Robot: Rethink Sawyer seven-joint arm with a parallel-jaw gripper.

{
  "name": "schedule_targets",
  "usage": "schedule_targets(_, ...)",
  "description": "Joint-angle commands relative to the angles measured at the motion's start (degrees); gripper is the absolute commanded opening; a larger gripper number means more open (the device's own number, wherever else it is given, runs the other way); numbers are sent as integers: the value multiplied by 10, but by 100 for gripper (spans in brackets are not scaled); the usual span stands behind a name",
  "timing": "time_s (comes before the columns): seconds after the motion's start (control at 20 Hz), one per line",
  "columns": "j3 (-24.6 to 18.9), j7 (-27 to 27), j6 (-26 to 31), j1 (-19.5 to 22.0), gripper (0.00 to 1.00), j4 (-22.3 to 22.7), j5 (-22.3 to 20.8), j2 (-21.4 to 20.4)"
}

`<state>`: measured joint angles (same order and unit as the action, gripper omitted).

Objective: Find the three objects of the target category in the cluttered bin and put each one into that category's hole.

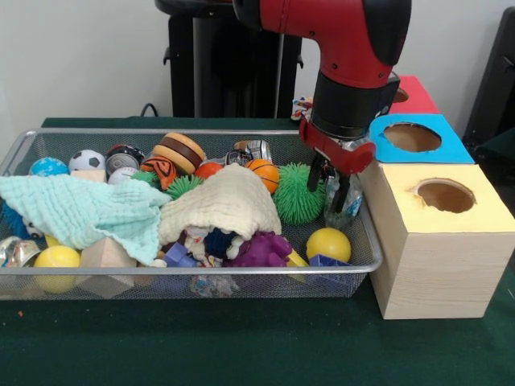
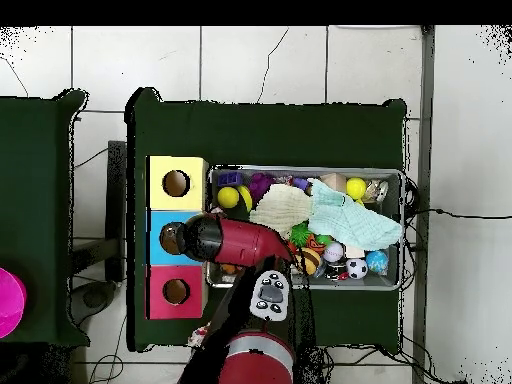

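The Sawyer arm's gripper (image 1: 339,183) hung at the end of the wire-mesh bin (image 1: 366,241) nearest the wooden boxes, its dark fingers (image 1: 344,193) closed around a clear, bluish plastic bottle (image 1: 341,203) that stood roughly upright between them, its base level with the bin's contents; whether it had cleared them could not be told. Directly beside the gripper, toward the bin's middle, sat a spiky green ball (image 1: 298,193), and in front of it, nearer the camera, a yellow ball (image 1: 328,244); farther off on that side a cream cloth (image 1: 221,201) and a mint-green cloth (image 1: 84,209) covered much of the clutter. On the gripper's other side, just past the bin rim, stood the blue-topped box, its round hole (image 1: 412,137) open and close behind the arm's wrist, with the yellow-topped box (image 1: 442,241) in front and the red-topped box (image 1: 410,92) behind. Seen from above, the arm hid both bottle and gripper. The bottle looked light, thin-walled and easily crushed, likely slick too; a gentle hold across its midsection, away from the tapering neck, seemed safest. No other clear bottles could be picked out among the toys.
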<state>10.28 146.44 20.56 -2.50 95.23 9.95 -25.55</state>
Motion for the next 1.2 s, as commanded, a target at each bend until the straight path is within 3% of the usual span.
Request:
schedule_targets(0.05, -94, 112, -93, -29, 100, 41, 41, 26)
schedule_targets(0.45, -44, 144, -112, -78, 100, 42, 81, 40)
schedule_targets(1.0, -78, 135, -146, -56, 100, 115, 114, 30)
schedule_targets(1.2, -73, 149, -147, -67, 100, 136, 140, 23)
